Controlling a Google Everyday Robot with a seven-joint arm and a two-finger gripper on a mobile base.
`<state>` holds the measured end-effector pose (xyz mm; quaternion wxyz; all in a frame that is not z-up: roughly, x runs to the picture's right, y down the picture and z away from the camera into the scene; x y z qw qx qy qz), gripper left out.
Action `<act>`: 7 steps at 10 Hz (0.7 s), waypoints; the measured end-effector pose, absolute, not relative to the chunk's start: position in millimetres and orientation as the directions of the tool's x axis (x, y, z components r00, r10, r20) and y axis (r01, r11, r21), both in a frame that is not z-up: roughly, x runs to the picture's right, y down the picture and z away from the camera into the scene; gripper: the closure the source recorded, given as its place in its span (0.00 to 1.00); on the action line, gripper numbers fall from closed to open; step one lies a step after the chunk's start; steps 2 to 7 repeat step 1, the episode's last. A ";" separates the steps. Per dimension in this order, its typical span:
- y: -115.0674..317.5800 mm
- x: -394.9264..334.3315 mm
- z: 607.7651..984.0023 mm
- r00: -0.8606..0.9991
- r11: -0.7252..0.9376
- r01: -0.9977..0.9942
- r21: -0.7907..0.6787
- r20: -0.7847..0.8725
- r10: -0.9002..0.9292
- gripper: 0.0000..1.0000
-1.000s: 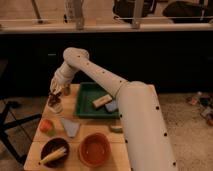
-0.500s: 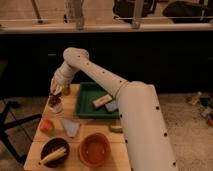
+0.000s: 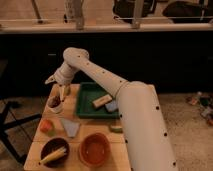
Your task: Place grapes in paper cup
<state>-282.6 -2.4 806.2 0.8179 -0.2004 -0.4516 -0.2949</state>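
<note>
The small white paper cup (image 3: 55, 107) stands at the far left of the wooden table. A dark reddish-purple bunch of grapes (image 3: 53, 101) sits in its mouth, showing above the rim. My gripper (image 3: 63, 93) hangs just above and slightly right of the cup, pointing down. Its fingers are apart and hold nothing. The arm reaches in from the right across the green tray.
A green tray (image 3: 85, 100) beside the cup holds a tan block (image 3: 101, 101) and a bluish item (image 3: 112, 106). An orange-red fruit (image 3: 46, 125), a grey wedge (image 3: 69, 128), a dark brown bowl (image 3: 54, 151) and an orange bowl (image 3: 94, 149) lie nearer the front.
My gripper has stayed about where it was, above the cup. The grapes stay in the cup.
</note>
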 end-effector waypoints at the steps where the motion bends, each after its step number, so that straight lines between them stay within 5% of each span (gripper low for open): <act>1: -2.4 -282.6 806.2 0.418 0.746 0.663 -0.062 0.857 -0.301 0.20; 7: -2.4 -282.6 806.2 0.418 0.746 0.663 -0.062 0.857 -0.301 0.20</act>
